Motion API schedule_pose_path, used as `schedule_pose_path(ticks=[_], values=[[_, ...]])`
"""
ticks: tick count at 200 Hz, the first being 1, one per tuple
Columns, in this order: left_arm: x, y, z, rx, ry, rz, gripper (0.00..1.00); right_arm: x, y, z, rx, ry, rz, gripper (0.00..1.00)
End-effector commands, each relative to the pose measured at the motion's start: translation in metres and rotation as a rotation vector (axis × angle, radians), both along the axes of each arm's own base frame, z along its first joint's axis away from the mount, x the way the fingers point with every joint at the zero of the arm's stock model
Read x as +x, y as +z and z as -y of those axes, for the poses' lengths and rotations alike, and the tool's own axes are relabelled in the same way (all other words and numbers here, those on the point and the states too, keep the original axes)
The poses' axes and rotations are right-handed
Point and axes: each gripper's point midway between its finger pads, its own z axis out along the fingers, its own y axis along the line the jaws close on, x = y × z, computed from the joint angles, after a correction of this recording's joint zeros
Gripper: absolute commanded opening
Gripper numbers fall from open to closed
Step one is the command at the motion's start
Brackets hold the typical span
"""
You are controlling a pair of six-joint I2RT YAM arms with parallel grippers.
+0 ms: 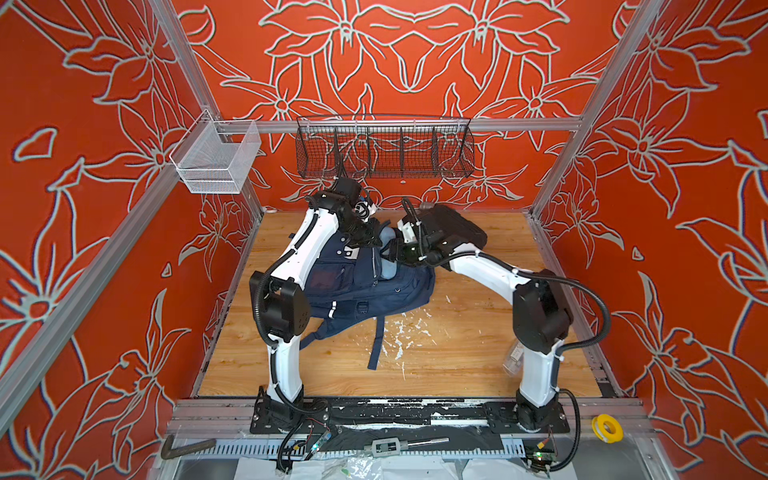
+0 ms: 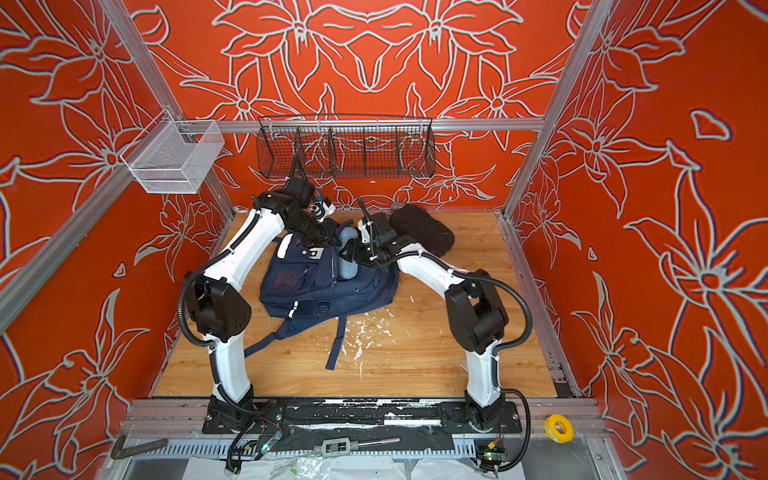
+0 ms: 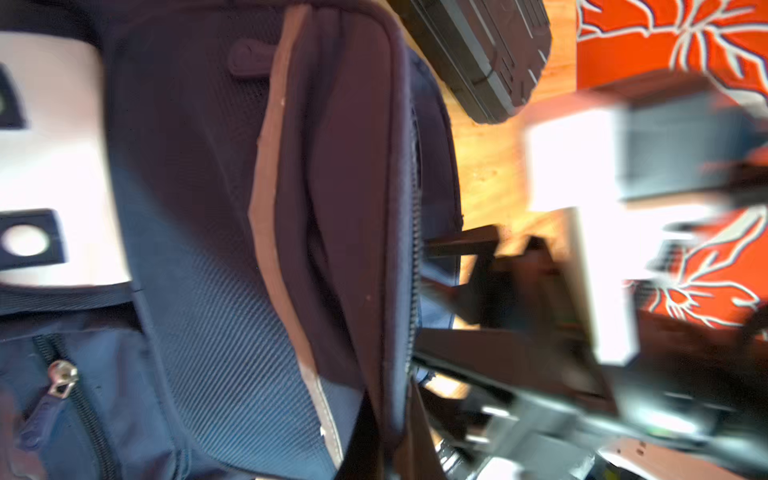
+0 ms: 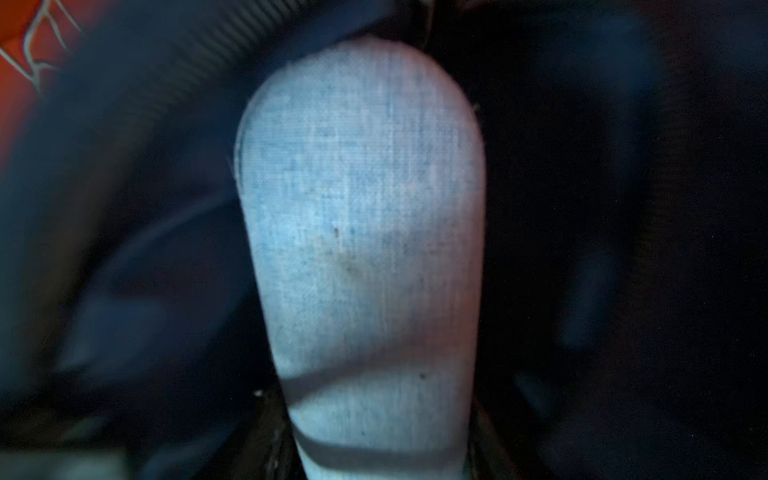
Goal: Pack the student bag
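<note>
In both top views a wooden table stands between red flowered walls. The navy student bag lies at its far middle, with a black case just beside it. The left gripper is clenched on the bag's top rim. The right gripper grasps a light-blue pouch at the bag's opening. Only the left wrist view shows the bag's white patch and zip puller closely. The right wrist view shows the pouch's woven cloth, and all around it is dark and blurred.
</note>
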Motion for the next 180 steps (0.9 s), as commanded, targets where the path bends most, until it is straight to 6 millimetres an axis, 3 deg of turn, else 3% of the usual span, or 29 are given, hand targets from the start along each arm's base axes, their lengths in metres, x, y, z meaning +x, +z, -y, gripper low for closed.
schedule_pose_path(ticks=[1, 7, 10, 38, 91, 103, 120, 136, 155, 180], values=[[-0.001, 0.055, 0.010, -0.104, -0.021, 0.142, 0.00, 0.013, 0.028, -0.025, 0.167, -0.034, -0.009, 0.73], [-0.001, 0.055, 0.011, -0.107, -0.020, 0.141, 0.00, 0.014, 0.028, -0.025, 0.152, -0.040, -0.012, 0.93], [-0.001, 0.055, 0.011, -0.108, -0.021, 0.142, 0.00, 0.014, 0.028, -0.024, 0.145, -0.043, -0.009, 0.97], [-0.002, 0.051, 0.009, -0.091, -0.024, 0.142, 0.00, 0.011, 0.041, 0.000, 0.004, -0.065, 0.063, 0.97], [-0.001, 0.048, 0.007, -0.074, -0.040, 0.148, 0.00, -0.006, 0.038, 0.064, -0.320, -0.087, 0.118, 0.97], [-0.002, 0.047, 0.007, -0.069, -0.044, 0.149, 0.00, -0.009, 0.046, 0.093, -0.446, -0.121, 0.164, 0.97], [-0.004, 0.043, 0.007, -0.072, -0.054, 0.143, 0.00, -0.019, 0.051, 0.158, -0.685, -0.282, 0.183, 0.97], [-0.004, 0.039, 0.009, -0.081, -0.065, 0.133, 0.00, -0.038, 0.046, 0.201, -0.733, -0.343, 0.128, 0.97], [-0.005, 0.039, 0.014, -0.106, -0.079, 0.126, 0.00, -0.072, 0.026, 0.245, -0.683, -0.423, -0.026, 0.97], [-0.004, 0.040, 0.018, -0.135, -0.094, 0.131, 0.00, -0.141, -0.006, 0.307, -0.722, -0.578, -0.250, 0.97]])
